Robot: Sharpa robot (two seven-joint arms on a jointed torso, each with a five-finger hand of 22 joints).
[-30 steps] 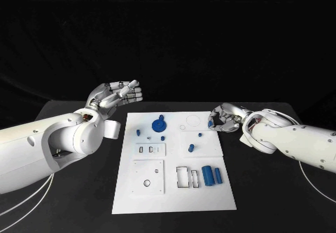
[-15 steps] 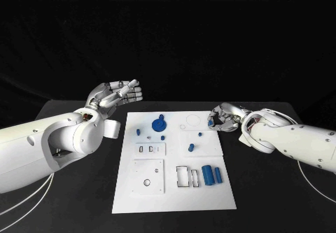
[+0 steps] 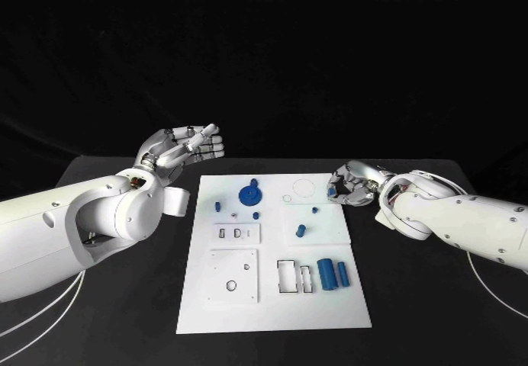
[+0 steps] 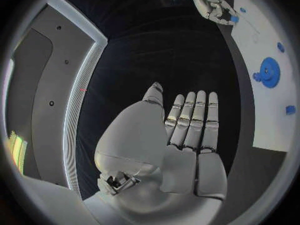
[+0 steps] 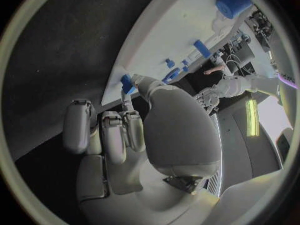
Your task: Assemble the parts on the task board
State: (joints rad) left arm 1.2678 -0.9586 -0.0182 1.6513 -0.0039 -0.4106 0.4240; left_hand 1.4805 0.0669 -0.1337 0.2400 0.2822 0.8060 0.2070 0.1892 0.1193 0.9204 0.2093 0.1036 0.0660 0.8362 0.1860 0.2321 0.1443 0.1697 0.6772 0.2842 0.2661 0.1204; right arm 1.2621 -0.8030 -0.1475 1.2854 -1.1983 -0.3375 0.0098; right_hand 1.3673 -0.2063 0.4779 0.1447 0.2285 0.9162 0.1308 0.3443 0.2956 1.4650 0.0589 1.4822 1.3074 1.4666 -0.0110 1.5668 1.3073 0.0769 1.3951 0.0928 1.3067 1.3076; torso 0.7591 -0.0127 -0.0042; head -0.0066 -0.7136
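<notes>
Small blue part (image 5: pixel 127 83) half-hidden in right hand (image 3: pixel 350 188)

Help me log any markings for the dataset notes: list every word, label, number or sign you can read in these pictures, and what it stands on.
None can be read.
The task board, its blue parts and both hands, left hand and right hand, show no print.
</notes>
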